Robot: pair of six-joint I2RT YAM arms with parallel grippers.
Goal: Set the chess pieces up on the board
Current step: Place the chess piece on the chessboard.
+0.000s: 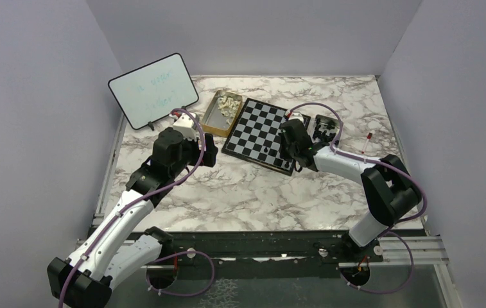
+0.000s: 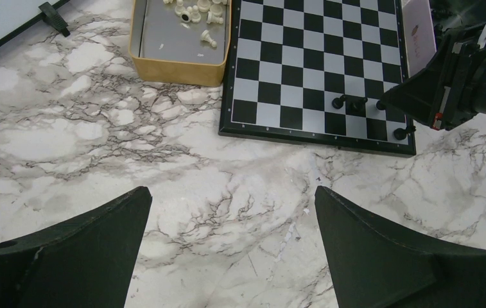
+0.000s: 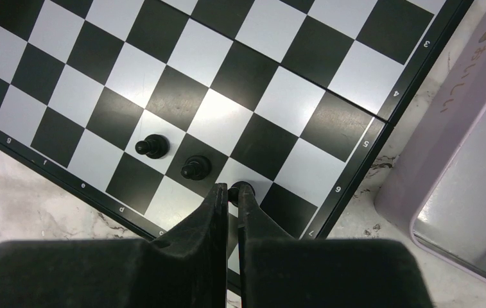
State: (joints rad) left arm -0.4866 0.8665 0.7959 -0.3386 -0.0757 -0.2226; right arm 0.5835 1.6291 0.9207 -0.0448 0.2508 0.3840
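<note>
The board point(image 1: 258, 128) lies at the back of the marble table, and I also see the board point(image 2: 304, 58) in the left wrist view. My right gripper point(image 3: 232, 190) is at the board's point(image 3: 227, 77) near edge, shut on a black chess piece point(image 3: 243, 188) over a square there. Two more black pieces point(image 3: 152, 146) point(image 3: 196, 167) stand in the same row. Cream-white pieces point(image 2: 208, 38) lie in a gold tin point(image 2: 176, 70) left of the board. My left gripper point(image 2: 230, 196) hangs open over bare marble in front of the tin, holding nothing.
A white dry-erase board point(image 1: 153, 90) leans at the back left. A lilac tin point(image 3: 458, 128) sits just right of the chessboard, and a small red thing point(image 1: 368, 136) lies further right. Walls close in the table on three sides.
</note>
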